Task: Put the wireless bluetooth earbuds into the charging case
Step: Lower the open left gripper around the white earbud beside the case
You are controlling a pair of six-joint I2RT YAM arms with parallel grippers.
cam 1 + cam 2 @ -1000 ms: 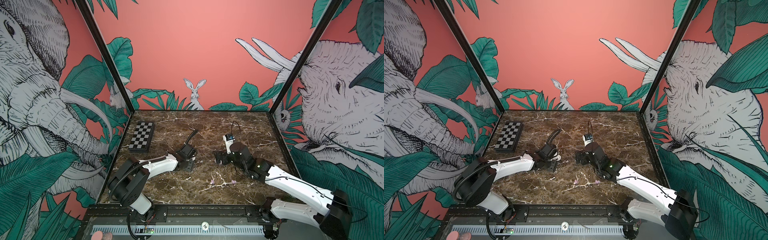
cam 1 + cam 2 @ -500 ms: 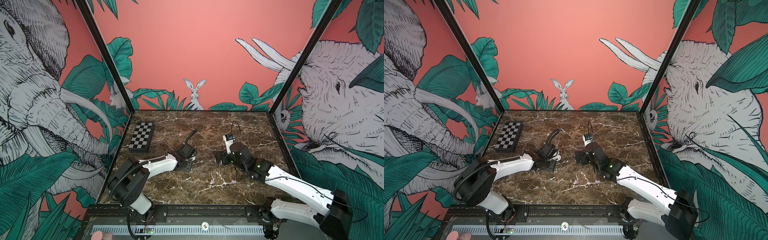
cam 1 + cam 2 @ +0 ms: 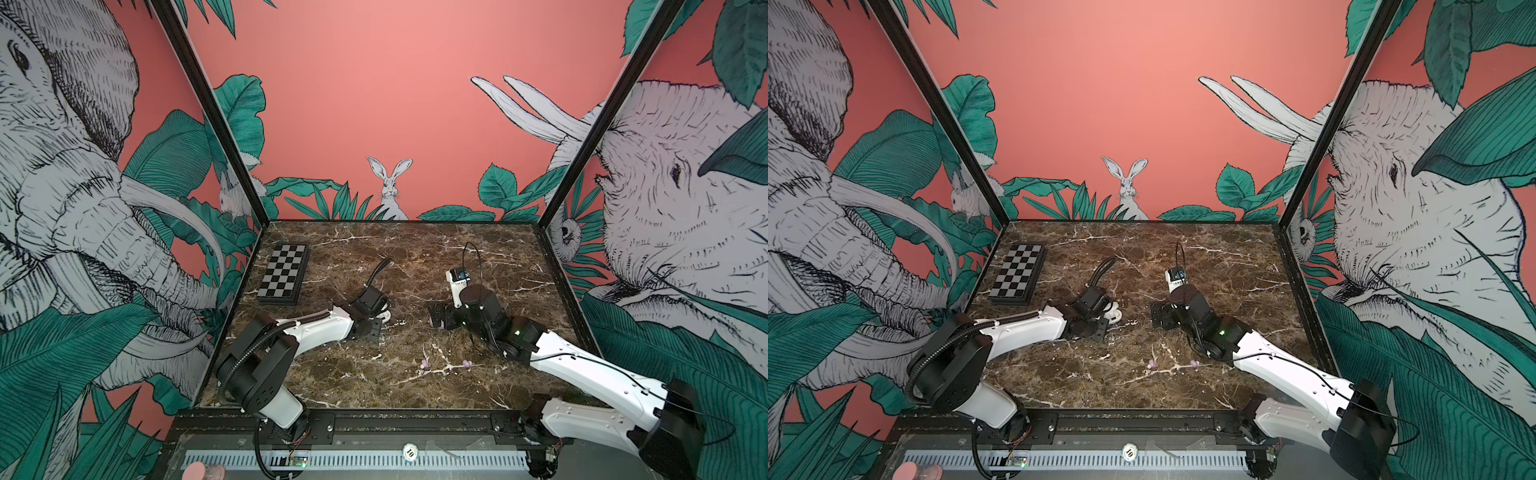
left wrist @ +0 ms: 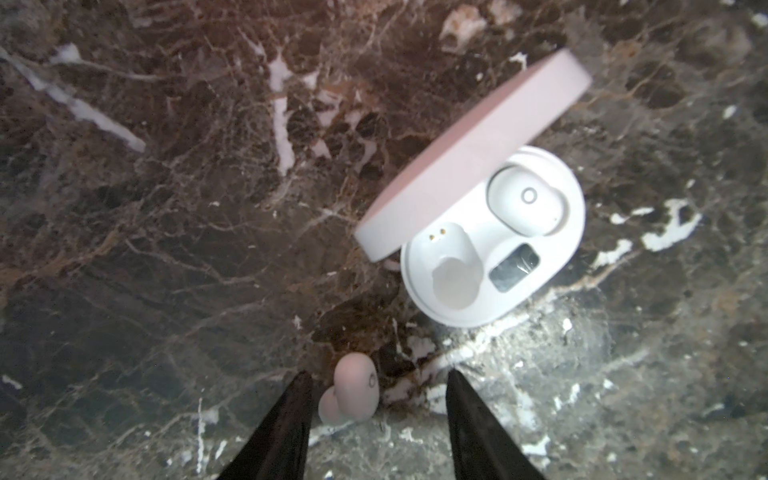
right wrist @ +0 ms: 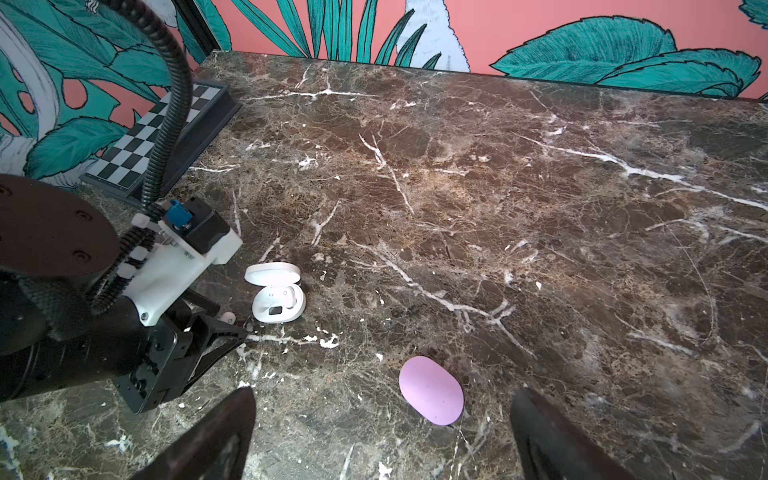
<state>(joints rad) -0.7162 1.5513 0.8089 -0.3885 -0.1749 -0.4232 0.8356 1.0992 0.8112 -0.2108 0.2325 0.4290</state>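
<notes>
Marble tabletop (image 4: 166,208): left hand (image 4: 378,374) straddles a blurred white earbud (image 4: 351,388).

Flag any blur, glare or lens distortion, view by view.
Left wrist view: soft throughout, white case lid and left gripper smeared, glare washing out the table beside it. Right wrist view: table sharp, right gripper blurred up close. Both top views: wide-angle bend, frame posts lean outward, lilac earbuds mere specks.

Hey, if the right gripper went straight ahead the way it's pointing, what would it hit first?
Most likely the closed lilac case, lying on the table just ahead of the open right gripper, in line with the gap between its fingers; depth is unclear.
</notes>
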